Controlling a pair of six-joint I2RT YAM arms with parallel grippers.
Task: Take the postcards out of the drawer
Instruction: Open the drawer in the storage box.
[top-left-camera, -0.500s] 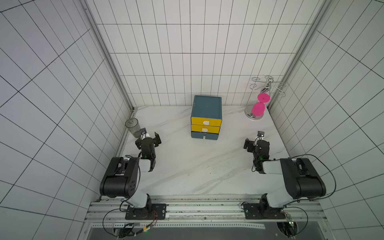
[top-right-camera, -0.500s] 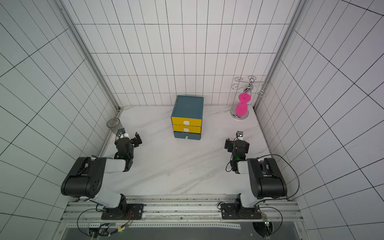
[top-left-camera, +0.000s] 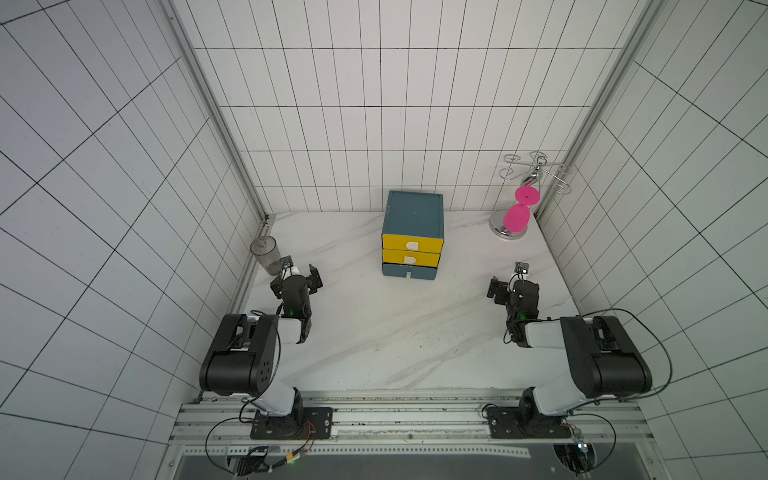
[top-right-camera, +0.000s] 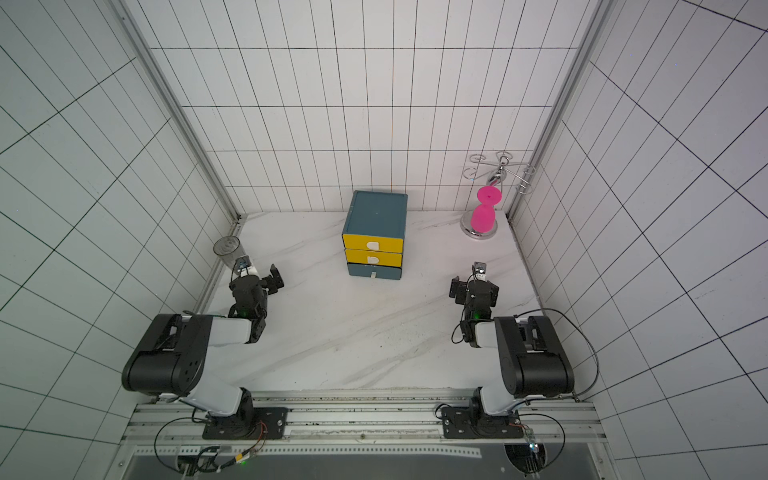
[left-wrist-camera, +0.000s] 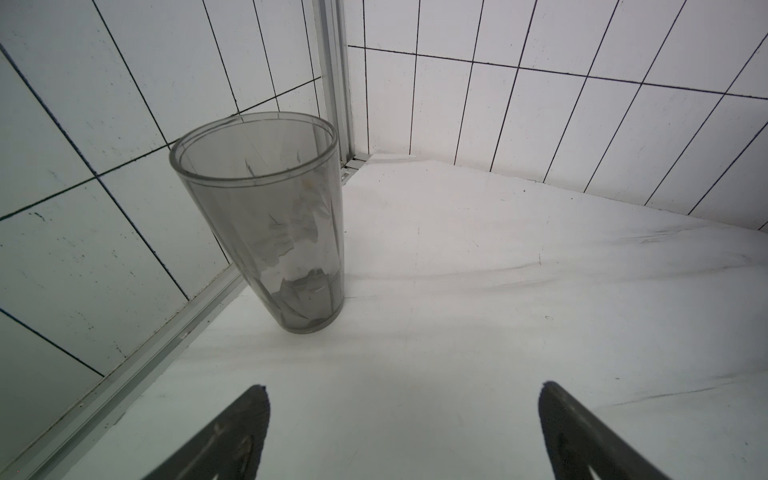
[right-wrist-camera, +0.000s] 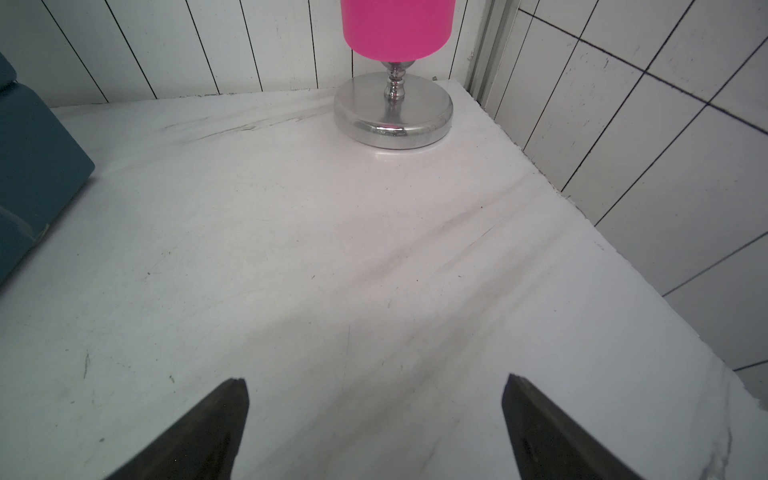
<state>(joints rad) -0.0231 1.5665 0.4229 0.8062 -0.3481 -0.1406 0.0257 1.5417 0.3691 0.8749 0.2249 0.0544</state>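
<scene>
The left gripper is spread wide and holds nothing. It sits low over the counter at about 9 o'clock. The right gripper is spread just as wide and also empty, at about 3 o'clock. Both are well apart from the chest of drawers, which stands at 12 o'clock against the back wall.

No postcards are in view. They are presumably inside the chest, but I cannot tell in which drawer. The top drawer, middle drawer and bottom drawer all look pushed in.

The next step seems to be reaching for a drawer pull. It would go best if one gripper came in square to the front and closed on the small white tab. The pull should be straight toward 6 o'clock so the light chest does not slide or twist. The other gripper could brace the chest's top.

A clear grey cup stands upright just beyond the left gripper, near 10 o'clock, and looks empty. At 2 o'clock a pink glass hangs on a chrome rack, and its inside cannot be seen.
</scene>
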